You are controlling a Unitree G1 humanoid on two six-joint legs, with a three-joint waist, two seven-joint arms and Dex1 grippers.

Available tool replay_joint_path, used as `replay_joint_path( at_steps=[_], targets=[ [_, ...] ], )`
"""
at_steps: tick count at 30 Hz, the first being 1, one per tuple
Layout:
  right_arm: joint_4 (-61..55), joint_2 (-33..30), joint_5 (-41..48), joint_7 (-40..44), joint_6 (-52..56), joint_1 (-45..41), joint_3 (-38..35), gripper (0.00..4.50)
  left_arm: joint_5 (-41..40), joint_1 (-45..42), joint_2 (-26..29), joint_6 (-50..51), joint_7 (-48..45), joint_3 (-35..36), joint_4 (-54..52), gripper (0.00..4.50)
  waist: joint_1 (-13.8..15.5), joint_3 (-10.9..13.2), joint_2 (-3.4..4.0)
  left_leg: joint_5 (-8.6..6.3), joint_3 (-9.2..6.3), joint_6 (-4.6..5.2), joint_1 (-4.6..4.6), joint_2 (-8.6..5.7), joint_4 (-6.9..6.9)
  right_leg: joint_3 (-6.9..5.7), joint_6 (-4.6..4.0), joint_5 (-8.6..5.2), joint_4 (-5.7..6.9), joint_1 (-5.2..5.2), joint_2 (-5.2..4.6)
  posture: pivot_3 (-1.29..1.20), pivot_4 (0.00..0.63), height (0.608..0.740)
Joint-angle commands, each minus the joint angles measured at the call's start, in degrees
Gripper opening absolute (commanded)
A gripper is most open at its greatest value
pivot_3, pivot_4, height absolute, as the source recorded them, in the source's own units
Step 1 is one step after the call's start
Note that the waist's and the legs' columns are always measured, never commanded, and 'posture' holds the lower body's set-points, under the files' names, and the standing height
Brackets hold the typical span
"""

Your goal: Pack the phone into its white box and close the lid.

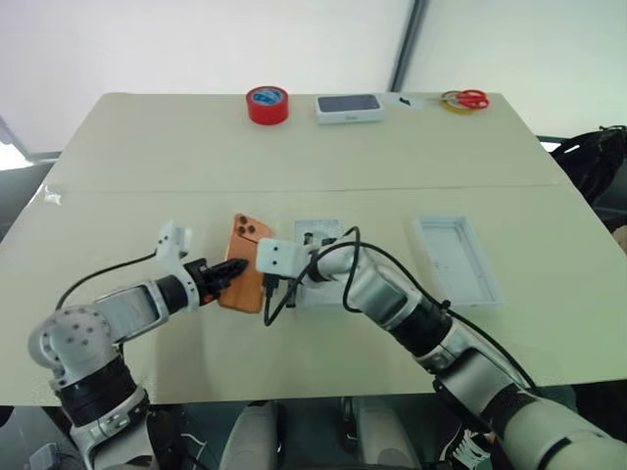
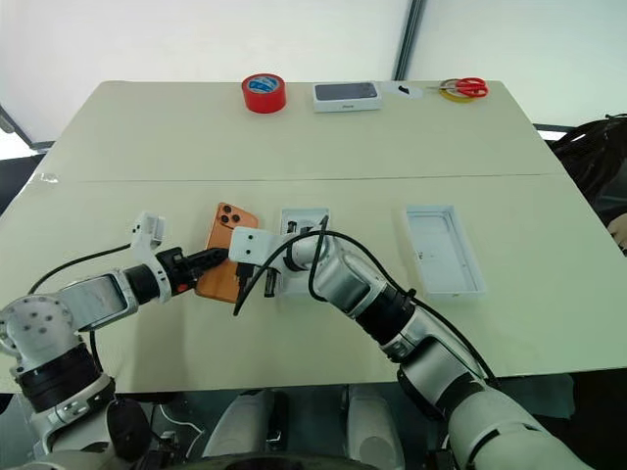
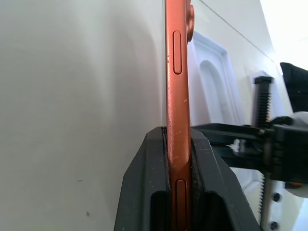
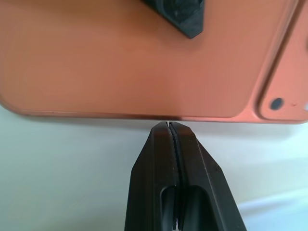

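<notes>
Left tool (image 1: 227, 273) clamped on the phone (image 1: 245, 262), pinching its thin edge between both fingers (image 3: 144, 192); left wrist view shows the orange side rail with its buttons running straight up out of the grip. Phone is back-up, three-lens cluster toward the far end, left of centre on the counter (image 1: 147, 157); whether it rests on the surface or is lifted off it can't be told.

Left arm comes in low from the near left, forearm angled toward the centre, tool pointing right and slightly down.

Right tool (image 4: 173, 132) fully closed, holding nothing, fingertips pressed together and just at the phone's long right edge. Right arm reaches from the near right across to the centre, wrist bent left.

White insert (image 1: 315, 262) with an oval recess lies just right of the phone, partly under the right wrist.

White tray (image 1: 457, 259) open side up, well apart to the right; can't tell if it is the box or the lid.

Far edge: red tape roll (image 1: 266, 105), white box with dark phone picture (image 1: 349, 108), scissors with red handles (image 1: 464, 99) on a yellow roll. No readable writing anywhere.
</notes>
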Motion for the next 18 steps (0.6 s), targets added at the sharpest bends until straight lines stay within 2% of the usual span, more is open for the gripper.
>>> replay_joint_path(
  at_steps=[1,6,11,14,18],
  targets=[
    [-6.5,-1.3,3.8,2.0,2.5,-0.5,-5.4,0.00,-1.2,-0.7,0.1,0.5,2.0,2.2,-0.2,0.01,0.0,0.0,0.00,0.00,0.00,0.00,0.00,0.01,0.00,0.00,0.01,0.01,0.00,-0.02,0.01,0.00,0.150,0.732],
    [-14.7,-6.7,9.5,5.6,2.8,1.6,-11.6,0.00,-6.0,-6.5,-5.4,0.5,6.5,9.7,1.9,0.01,0.3,0.1,-0.08,0.00,-0.01,0.01,-0.04,0.01,0.00,-0.03,0.02,0.01,-0.02,-0.02,0.01,0.00,0.150,0.732],
    [-18.5,-13.1,17.2,7.0,1.9,4.9,-22.9,0.00,-12.4,-11.3,-13.3,-0.2,14.4,13.0,0.6,0.01,0.9,0.1,-0.19,-0.02,-0.03,0.03,-0.12,-0.10,0.04,-0.04,0.05,0.02,-0.14,0.03,-0.09,0.00,0.150,0.732],
    [-17.9,-16.3,21.7,7.6,1.4,7.4,-29.5,0.00,-17.8,-11.7,-17.9,-2.9,20.7,11.5,0.5,0.01,1.3,0.1,-0.21,-0.04,0.00,0.08,-0.11,-0.11,0.07,-0.02,0.04,0.02,-0.21,0.07,-0.12,0.00,0.150,0.732],
    [-15.6,-21.3,26.9,9.4,1.8,11.2,-36.6,0.00,-22.0,-10.0,-22.5,-6.5,27.0,5.1,1.0,0.01,1.5,0.1,-0.22,-0.04,0.01,0.08,-0.10,-0.06,0.06,-0.02,0.01,0.00,-0.18,0.05,-0.07,0.00,0.150,0.732]
  ],
)
